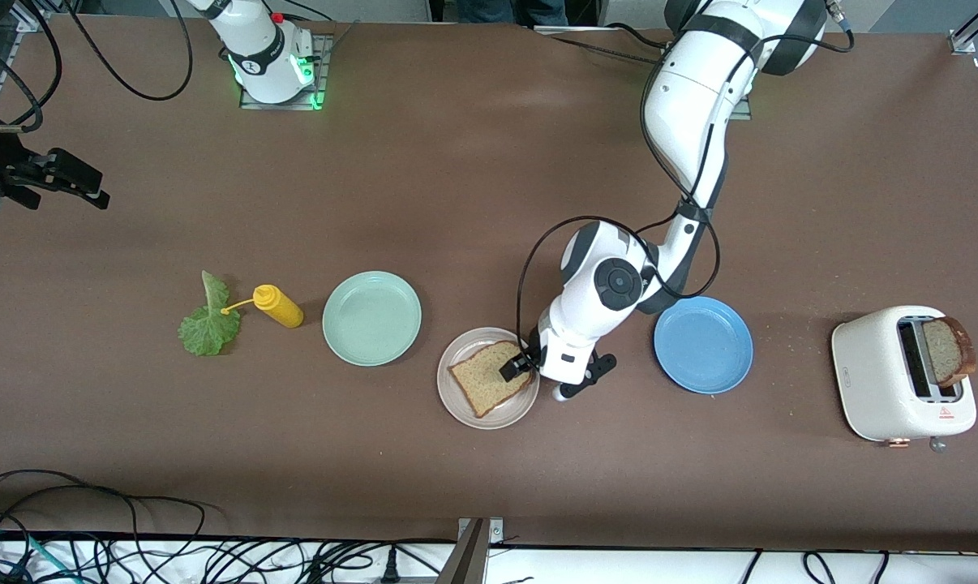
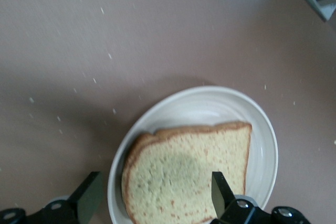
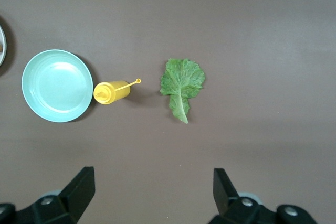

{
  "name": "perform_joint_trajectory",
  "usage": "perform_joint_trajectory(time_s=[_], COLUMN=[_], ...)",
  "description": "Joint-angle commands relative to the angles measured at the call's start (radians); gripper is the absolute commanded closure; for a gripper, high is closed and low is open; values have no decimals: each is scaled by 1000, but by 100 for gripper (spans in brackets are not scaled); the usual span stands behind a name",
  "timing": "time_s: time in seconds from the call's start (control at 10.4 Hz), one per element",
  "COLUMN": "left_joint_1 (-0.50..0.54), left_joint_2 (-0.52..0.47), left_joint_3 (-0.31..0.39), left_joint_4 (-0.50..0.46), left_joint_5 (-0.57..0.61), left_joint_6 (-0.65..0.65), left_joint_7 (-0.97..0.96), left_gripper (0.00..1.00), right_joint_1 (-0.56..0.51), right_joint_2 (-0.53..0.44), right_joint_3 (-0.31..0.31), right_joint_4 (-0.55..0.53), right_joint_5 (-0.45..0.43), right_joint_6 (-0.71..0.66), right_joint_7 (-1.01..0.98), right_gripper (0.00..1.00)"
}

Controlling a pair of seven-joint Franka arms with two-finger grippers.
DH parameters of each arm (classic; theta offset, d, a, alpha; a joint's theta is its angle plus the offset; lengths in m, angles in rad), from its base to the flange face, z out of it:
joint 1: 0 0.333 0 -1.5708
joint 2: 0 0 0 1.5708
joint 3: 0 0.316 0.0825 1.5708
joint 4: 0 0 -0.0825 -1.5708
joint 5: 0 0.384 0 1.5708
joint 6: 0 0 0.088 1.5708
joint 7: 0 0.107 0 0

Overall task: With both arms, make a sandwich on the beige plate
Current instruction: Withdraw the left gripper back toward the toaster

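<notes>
In the front view, I am holding my left gripper [image 1: 555, 375] low over the beige plate [image 1: 456, 399], lower centre of the frame, fingers spread around nothing; a bread slice [image 1: 489, 381] is lying flat on that plate as the sandwich base. A second slice [image 1: 950, 350] is standing in the toaster [image 1: 870, 381] at the frame's right edge. The lettuce [image 1: 209, 320] is lying mid-left, beside a yellow bottle [image 1: 280, 306] and a green plate [image 1: 371, 318]. A blue plate [image 1: 703, 345] is sitting between the beige plate and the toaster.

In the left wrist view, my open fingers [image 2: 221, 195] are framing the slice.

In the right wrist view, my right gripper [image 3: 152, 192] is waiting open above the lettuce, probably the next layer.
</notes>
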Motion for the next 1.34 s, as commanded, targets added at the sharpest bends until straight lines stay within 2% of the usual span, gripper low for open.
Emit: perform_joint_trajectory(time_s=[0.0, 0.29, 0.67, 0.86, 0.96, 1.24], left_joint_1=[31, 112, 260, 320, 344, 435], left_joint_2=[-60, -158, -339, -401, -428, -470], left_joint_3=[12, 12, 13, 18, 20, 18], left_joint_4=[10, 10, 10, 9, 9, 9], left_joint_5=[114, 165, 170, 258, 301, 308], left_joint_6=[-118, -284, -623, -736, -763, -795], left_joint_7=[21, 73, 363, 490, 567, 730], left_gripper=[0, 0, 0, 0, 0, 0], right_joint_1=[1, 3, 3, 1, 3, 1], right_joint_2=[6, 6, 7, 7, 7, 7], right_joint_3=[-1, -1, -1, -1, -1, -1], right_joint_4=[18, 24, 31, 31, 31, 31], right_joint_5=[1, 1, 1, 3, 1, 3], right_joint_6=[-9, -9, -9, -9, -9, -9], right_joint_7=[-11, -11, -12, -12, -12, -12], right_gripper=[0, 0, 0, 0, 0, 0])
